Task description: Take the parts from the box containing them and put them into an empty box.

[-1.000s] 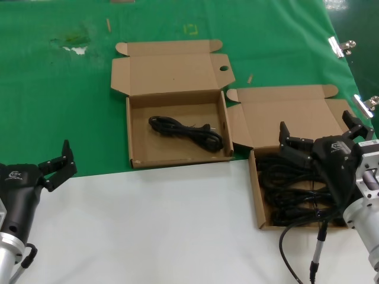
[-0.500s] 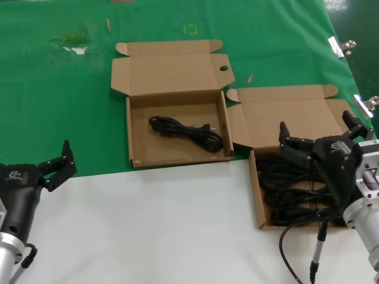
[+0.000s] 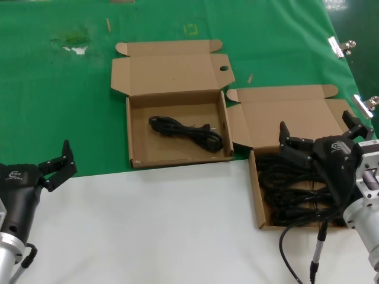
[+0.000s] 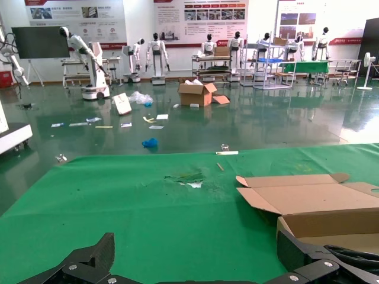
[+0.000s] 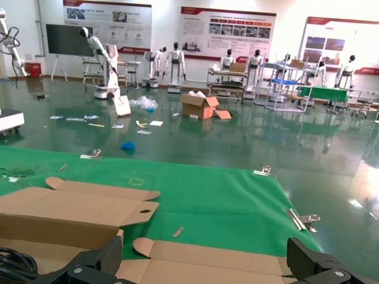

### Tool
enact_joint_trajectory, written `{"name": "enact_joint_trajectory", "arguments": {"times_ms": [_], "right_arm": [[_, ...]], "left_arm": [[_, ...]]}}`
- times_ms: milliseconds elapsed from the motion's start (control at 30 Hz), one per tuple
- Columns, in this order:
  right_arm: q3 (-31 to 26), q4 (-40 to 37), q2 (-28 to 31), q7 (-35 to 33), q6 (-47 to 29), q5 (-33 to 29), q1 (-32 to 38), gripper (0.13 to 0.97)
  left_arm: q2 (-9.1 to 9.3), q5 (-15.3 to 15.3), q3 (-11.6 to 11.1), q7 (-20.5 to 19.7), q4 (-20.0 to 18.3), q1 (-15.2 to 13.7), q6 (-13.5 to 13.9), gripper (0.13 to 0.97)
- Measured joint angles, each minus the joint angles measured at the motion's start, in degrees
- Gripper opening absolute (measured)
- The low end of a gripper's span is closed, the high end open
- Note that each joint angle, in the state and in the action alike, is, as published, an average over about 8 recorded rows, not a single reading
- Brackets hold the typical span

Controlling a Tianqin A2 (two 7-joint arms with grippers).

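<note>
The cords [image 3: 290, 189] lie piled in the full box [image 3: 259, 201], right under my right gripper [image 3: 317, 137], which hangs over the far half of that pile with its fingers spread wide and nothing between them. I'd judge these cords soft and floppy, light enough, with a rubbery skin that should grip well on the pads. The trouble is that the coils are loose and overlap. I can't tell from here where one bundle ends and the next starts, so a pinch on a stray loop could drag a neighbour up or let the coil unwind and trail. I'd go for the thick middle of the topmost bundle, across several strands at once, rather than a plug end.

That box sits open, its lid [image 3: 284, 115] laid back beyond the gripper, and the black tangle covers most of its floor. In the right wrist view I only catch a sliver of cord [image 5: 12, 263] at the picture's edge.

Off toward my left arm, just beside the full box and nearly touching it at the corner, is the second box [image 3: 135, 133], also open with its lid folded back. It is not bare: one cord [image 3: 186, 132] already lies stretched across its floor, leaving room around it.

My left gripper [image 3: 58, 163] waits well away from both boxes, near the edge of the green cloth [image 3: 59, 106], fingers apart and holding nothing.
</note>
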Motion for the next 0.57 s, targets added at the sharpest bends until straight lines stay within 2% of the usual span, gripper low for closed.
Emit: {"name": "enact_joint_trajectory", "arguments": {"times_ms": [567], "right_arm": [[0.0,0.0,0.0,0.0,0.0,0.0,0.0,0.966]], "left_arm": [[0.0,0.0,0.0,0.0,0.0,0.0,0.0,0.966]]}}
